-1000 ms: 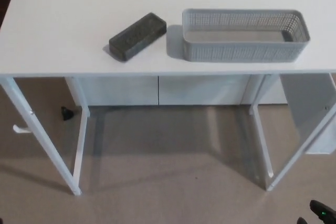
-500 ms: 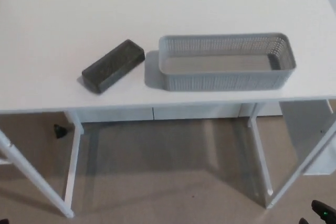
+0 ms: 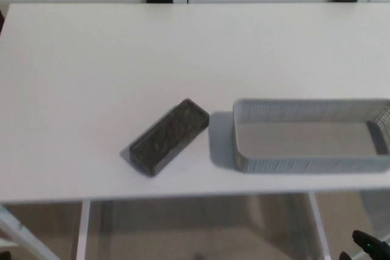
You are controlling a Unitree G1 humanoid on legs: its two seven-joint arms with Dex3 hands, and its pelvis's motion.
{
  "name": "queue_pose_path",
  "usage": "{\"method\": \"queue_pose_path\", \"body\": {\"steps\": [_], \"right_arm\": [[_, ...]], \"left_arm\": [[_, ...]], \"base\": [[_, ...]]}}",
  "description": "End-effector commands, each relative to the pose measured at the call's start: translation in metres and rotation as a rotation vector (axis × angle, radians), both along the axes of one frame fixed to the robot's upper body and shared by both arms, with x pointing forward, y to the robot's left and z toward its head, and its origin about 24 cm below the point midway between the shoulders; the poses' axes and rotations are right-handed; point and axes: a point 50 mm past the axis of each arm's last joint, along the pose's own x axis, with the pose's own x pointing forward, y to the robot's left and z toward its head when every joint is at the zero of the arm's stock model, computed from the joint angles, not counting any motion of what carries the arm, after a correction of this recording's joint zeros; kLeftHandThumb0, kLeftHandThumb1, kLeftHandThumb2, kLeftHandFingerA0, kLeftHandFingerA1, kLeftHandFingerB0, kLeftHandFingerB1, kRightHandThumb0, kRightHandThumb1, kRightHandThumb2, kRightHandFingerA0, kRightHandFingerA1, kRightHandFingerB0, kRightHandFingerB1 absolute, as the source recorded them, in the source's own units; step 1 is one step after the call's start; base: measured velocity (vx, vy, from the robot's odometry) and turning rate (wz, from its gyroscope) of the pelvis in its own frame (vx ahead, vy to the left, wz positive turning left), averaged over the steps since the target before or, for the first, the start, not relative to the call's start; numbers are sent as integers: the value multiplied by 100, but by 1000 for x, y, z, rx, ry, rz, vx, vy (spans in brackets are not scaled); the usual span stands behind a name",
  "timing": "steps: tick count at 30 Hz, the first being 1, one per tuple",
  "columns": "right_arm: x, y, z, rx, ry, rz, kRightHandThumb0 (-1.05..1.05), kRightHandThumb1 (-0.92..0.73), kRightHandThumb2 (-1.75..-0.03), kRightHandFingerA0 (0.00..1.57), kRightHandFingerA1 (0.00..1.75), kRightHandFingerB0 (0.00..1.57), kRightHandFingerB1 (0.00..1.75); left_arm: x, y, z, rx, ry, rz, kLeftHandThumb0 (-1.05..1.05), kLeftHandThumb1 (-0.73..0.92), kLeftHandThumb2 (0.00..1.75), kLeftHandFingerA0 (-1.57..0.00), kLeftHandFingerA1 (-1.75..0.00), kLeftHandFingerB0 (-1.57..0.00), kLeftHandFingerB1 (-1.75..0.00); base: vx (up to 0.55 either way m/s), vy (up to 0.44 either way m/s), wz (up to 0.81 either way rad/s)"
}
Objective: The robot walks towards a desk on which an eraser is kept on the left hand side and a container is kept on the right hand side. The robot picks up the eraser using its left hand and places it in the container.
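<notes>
The job has barely begun. The eraser (image 3: 169, 136) lies flat on the white desk (image 3: 91, 59), turned at a slant, just to the left of the gray container (image 3: 304, 161) — not touching it. The container has nothing in it. Just a black tip of the left hand is in the picture, and nothing holds the eraser yet. Only a black bit of the right hand (image 3: 368, 248) peeks in low down — I cannot tell if it is spread or closed. The grab and the drop are both left to do. I see no words or labels anywhere.
</notes>
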Motion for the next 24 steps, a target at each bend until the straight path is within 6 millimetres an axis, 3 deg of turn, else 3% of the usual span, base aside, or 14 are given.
{"method": "queue_pose_path", "body": {"steps": [1,2,3,4,5,6,7,11,12,17,18,19,20,24], "right_arm": [[-1,-8,3,-34,-25,5,-40,-51,-89,20,101,4,68],[1,-6,3,-28,-20,-8,-36,-45,-106,24,70,6,57],[1,-6,3,-28,-20,-8,-36,-45,-106,24,70,6,57],[1,-6,2,-24,-21,-12,-36,-51,-91,15,98,5,64],[1,-6,2,-17,-24,-10,-35,-41,-105,29,73,8,58],[1,-6,2,-16,-24,-12,-35,-41,-105,29,73,8,58],[0,-5,2,-14,-22,-14,-37,-49,-93,17,102,4,66],[-2,-4,0,-20,-11,-4,-39,-47,-92,19,102,5,69],[-3,-3,0,-20,-13,9,-37,-42,-105,28,72,8,58],[-4,-3,0,-13,-14,-7,-36,-44,-106,31,75,8,58],[-4,-3,0,-14,-13,-7,-36,-45,-106,27,72,7,58],[-4,-3,-1,-19,-9,-4,-37,-52,-89,21,100,4,62],[-4,-3,-1,-22,-9,0,-37,-42,-105,33,75,7,58],[-5,-3,-1,-29,-8,12,-36,-44,-106,31,74,9,59]], "left_arm": [[1,0,3,27,-16,-43,-28,66,60,-43,-38,-32,-31],[1,-4,3,12,-14,-84,-30,64,59,-46,-39,-33,-32],[1,-4,3,12,-13,-84,-30,64,59,-46,-39,-33,-32],[0,-8,2,-6,-12,-107,-32,62,59,-46,-39,-35,-32],[-1,-13,2,-24,-11,-125,-32,62,59,-47,-40,-37,-33],[-2,-18,1,-51,-8,-141,-33,61,58,-49,-41,-38,-33],[-4,-22,-1,-79,2,-159,-33,61,58,-48,-41,-38,-33],[-14,-42,-5,-144,37,-242,-41,48,71,-46,-49,-34,-42],[-20,-53,-7,-174,74,-314,-36,58,58,-55,-41,-35,-32],[-30,-75,-9,-216,138,-407,-33,62,59,-49,-39,-29,-30],[-32,-78,-9,-228,142,-411,-24,45,92,-36,-60,-15,-49],[-33,-79,-8,-236,146,-418,-33,62,59,-43,-39,-28,-30],[-34,-80,-8,-242,147,-421,-34,63,59,-42,-39,-28,-30],[-34,-80,-5,-253,142,-417,-33,63,59,-42,-40,-27,-30]], "base": [[194,-98,6],[216,-153,11],[186,-160,20],[191,-167,22],[296,-140,-9],[287,-125,33],[272,-123,20],[249,-99,-6],[226,-70,-15],[167,-13,-7],[-48,137,-56],[-83,266,116],[-73,245,2],[-82,82,26]]}}
